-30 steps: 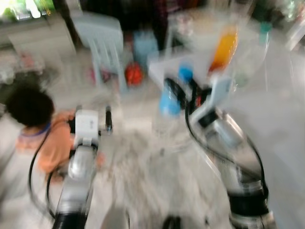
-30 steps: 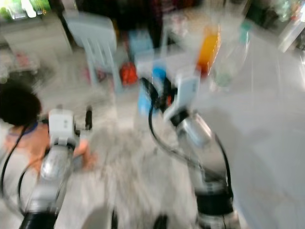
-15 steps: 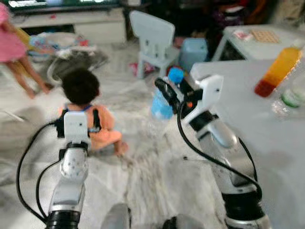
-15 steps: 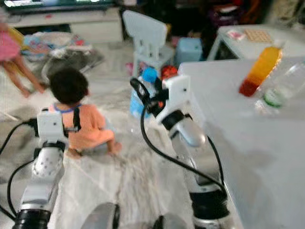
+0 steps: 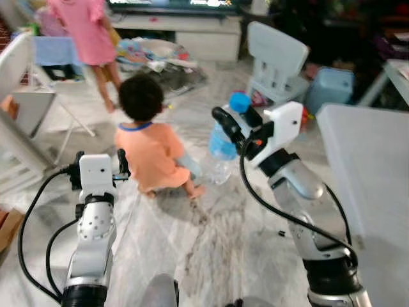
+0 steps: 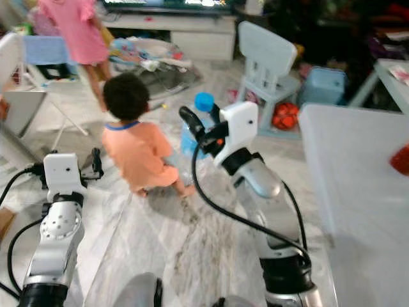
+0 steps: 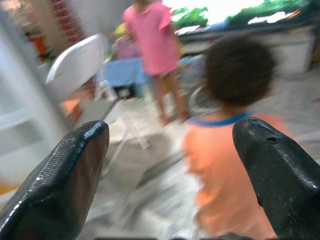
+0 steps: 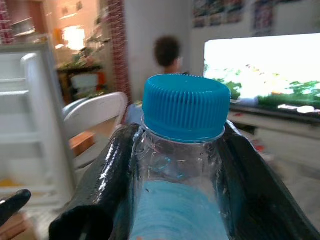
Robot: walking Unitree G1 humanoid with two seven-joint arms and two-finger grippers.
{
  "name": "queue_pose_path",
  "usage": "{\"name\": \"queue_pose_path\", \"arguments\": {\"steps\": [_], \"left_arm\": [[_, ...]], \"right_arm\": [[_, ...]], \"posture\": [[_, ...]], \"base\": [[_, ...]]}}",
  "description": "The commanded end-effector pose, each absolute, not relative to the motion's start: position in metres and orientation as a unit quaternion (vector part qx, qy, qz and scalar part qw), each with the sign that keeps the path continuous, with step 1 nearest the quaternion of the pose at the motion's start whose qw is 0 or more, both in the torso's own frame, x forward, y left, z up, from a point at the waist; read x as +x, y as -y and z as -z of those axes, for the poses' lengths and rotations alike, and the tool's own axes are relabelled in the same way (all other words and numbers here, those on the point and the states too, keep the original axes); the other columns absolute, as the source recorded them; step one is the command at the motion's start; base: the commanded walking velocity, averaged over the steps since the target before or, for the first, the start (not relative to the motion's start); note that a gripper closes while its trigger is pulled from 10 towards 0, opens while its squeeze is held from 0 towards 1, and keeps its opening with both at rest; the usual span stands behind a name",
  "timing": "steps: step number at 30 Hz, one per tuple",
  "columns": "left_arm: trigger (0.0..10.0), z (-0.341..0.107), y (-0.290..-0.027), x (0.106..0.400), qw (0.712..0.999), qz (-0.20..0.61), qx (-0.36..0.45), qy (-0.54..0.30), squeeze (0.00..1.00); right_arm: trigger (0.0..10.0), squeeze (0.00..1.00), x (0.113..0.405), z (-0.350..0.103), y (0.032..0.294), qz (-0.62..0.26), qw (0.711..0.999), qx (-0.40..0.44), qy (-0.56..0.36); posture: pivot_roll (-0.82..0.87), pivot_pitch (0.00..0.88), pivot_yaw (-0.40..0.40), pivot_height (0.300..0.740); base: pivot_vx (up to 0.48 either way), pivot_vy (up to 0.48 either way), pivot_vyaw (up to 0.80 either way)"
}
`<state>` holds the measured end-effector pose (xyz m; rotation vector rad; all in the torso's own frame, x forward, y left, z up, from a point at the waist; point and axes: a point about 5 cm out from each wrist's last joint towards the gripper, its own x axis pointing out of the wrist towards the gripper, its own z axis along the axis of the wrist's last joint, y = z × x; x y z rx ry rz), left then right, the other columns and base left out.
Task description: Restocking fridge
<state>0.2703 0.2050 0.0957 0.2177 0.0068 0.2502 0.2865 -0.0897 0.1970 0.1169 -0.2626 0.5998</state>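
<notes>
A clear water bottle (image 5: pixel 222 142) with a blue cap (image 8: pixel 185 106) and blue label is held upright out in front of me, with my right gripper (image 5: pixel 231 115) shut on its neck and shoulders. In the right wrist view the black fingers (image 8: pixel 102 187) press both sides of the bottle (image 8: pixel 175 205), and a white fridge (image 8: pixel 27 125) with its door open stands close by at the left. My left gripper (image 7: pixel 170 145) is raised at the lower left, open and holding nothing. Its fingers (image 7: pixel 65 180) are spread wide.
A small child in an orange shirt (image 5: pixel 151 146) sits on the marble floor right ahead, just beyond both grippers. A person in pink (image 5: pixel 81 31) stands farther back. A white folding chair (image 5: pixel 19 105) is at left, a pale blue child's chair (image 5: pixel 277 56) behind, a white table (image 5: pixel 377 173) at right.
The camera has swung left: the table with the orange bottle has slid out to the right, and the child and the person in pink have come toward the centre. The right gripper keeps the bottle.
</notes>
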Motion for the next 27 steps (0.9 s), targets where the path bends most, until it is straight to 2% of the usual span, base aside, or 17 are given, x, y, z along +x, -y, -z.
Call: {"name": "queue_pose_path", "arguments": {"steps": [1, 6, 20, 27], "left_arm": [[10.0, -0.0962, -0.2045, 0.2704, 0.986, -0.13, 0.106, -0.002, 0.0], [10.0, -0.0969, -0.2069, 0.27, 0.984, -0.142, 0.106, 0.001, 0.0], [10.0, -0.1005, -0.2104, 0.2716, 0.983, -0.147, 0.109, 0.016, 0.0], [10.0, -0.1034, -0.207, 0.2744, 0.986, -0.122, 0.113, 0.025, 0.0]], "right_arm": [[10.0, 0.0, 0.2852, -0.2024, 0.0889, -0.302, 0.941, 0.054, 0.145], [10.0, 0.0, 0.2849, -0.2019, 0.0874, -0.307, 0.939, 0.053, 0.145], [10.0, 0.0, 0.2862, -0.2022, 0.0855, -0.31, 0.938, 0.053, 0.149], [10.0, 0.0, 0.2866, -0.2025, 0.086, -0.309, 0.938, 0.052, 0.151]], "posture": [[0.07, 0.044, -0.015, 0.74], [0.08, 0.042, -0.015, 0.74], [0.08, 0.041, -0.017, 0.74], [0.08, 0.041, -0.017, 0.74]], "base": [[0.0, 0.0, 0.8], [0.0, 0.0, 0.8], [0.0, 0.471, 0.8], [0.307, 0.327, 0.8]]}}
